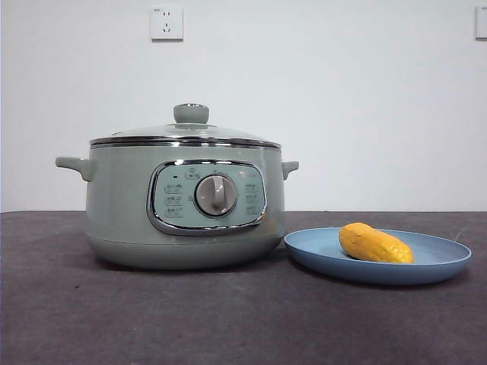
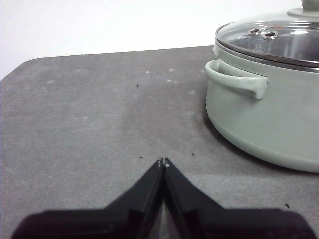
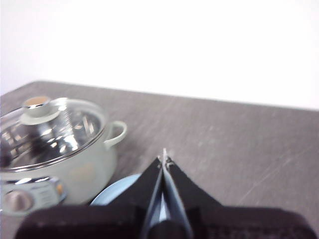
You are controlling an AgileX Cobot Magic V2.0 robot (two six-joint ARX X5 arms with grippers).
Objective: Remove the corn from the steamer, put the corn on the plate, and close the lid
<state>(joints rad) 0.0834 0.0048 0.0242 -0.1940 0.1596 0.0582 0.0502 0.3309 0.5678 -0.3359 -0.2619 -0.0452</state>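
Corn (image 1: 375, 243) lies on its side on the blue plate (image 1: 441, 268) at the lower right of the front view, its tapered end pointing toward the right edge of the frame. Just beside the plate, at centre left, stands the green steamer (image 1: 122, 205), its rim touching or nearly touching the plate's near edge; which of the two cannot be told from this angle. The glass lid (image 1: 185, 135) sits flat and level on the steamer's chrome rim, knob upright on top.

Neither arm appears in the front view. In the left wrist view, the left pincer (image 2: 163, 162) hangs over bare grey desk (image 2: 75, 124) with its jaws pressed together and nothing between them, the steamer's handle well off toward the right of that frame. In the right wrist view, the right pincer (image 3: 164, 158) is likewise drawn together and empty, above the desk with the steamer at the lower left and a sliver of the plate showing beneath it.

Judged from how things lie, all three steps look complete: corn out, corn on the plate, lid closed. Nothing appears left to do but keep both arms clear.
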